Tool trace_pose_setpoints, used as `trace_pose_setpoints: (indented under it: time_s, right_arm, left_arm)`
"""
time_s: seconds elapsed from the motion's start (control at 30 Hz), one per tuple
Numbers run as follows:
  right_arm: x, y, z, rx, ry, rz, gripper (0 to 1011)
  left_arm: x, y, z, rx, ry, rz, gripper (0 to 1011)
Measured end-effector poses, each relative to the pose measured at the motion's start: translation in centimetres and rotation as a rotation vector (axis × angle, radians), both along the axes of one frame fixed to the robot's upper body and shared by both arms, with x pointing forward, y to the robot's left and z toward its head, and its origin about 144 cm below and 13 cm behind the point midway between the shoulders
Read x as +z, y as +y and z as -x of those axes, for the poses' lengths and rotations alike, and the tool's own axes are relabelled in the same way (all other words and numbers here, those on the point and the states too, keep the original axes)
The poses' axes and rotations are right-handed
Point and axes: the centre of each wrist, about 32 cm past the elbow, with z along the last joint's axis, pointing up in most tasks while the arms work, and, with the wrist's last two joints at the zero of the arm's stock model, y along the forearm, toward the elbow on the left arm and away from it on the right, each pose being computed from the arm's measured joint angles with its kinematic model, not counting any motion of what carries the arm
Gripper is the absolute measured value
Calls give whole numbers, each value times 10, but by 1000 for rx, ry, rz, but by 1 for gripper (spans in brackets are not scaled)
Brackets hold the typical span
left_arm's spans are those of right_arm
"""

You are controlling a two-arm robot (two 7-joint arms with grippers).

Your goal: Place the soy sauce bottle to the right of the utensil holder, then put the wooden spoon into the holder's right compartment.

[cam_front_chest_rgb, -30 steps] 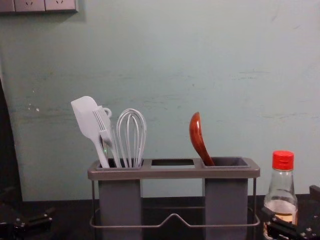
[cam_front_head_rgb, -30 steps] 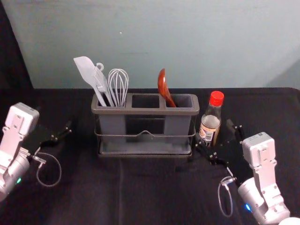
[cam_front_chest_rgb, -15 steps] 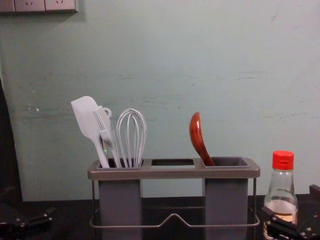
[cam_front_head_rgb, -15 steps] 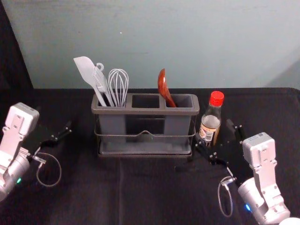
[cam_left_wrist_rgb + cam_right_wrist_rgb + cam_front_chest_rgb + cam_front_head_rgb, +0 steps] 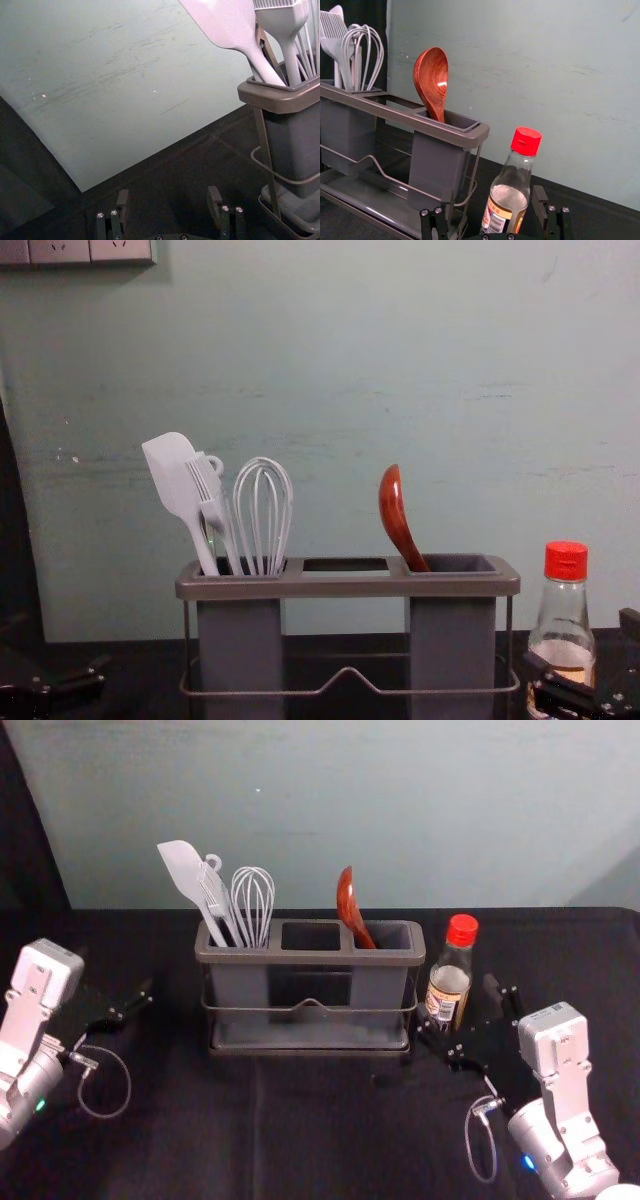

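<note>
The right gripper (image 5: 460, 1005) has its fingers spread wide with the soy sauce bottle (image 5: 446, 1002) upright between them, not clamped. That bottle is clear, smooth glass with a tapering neck, a ribbed red plastic cap (image 5: 566, 561) and a paper label with a barcode. Just left of this gripper stands the utensil holder (image 5: 300, 957): boxy grey plastic cups under a rounded brownish rim, with a thin wire rail (image 5: 460, 692) bent to a peak. The glossy, red-brown wooden spoon (image 5: 431, 75) leans in its right compartment, bowl up, beyond the gripper and to its left. Farther left, the left compartment has a flat pale spatula (image 5: 172, 475), a bristled basting brush (image 5: 210, 492) and a looped whisk (image 5: 263, 510).

The left gripper (image 5: 115, 973) is parked left of the holder, wide open and holding nothing.

Beneath both lies matte black cloth (image 5: 300, 1120), faintly creased; behind rises a scuffed grey-green wall (image 5: 330, 360) with socket plates (image 5: 60, 250).
</note>
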Motion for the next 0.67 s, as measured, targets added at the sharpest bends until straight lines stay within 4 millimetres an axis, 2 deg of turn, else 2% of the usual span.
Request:
trace_pose_setpoints:
  time_s: [0.67]
  right_arm:
    - [0,0,0,0,0,0,1003]
  left_arm:
    - [0,0,0,0,0,0,1011]
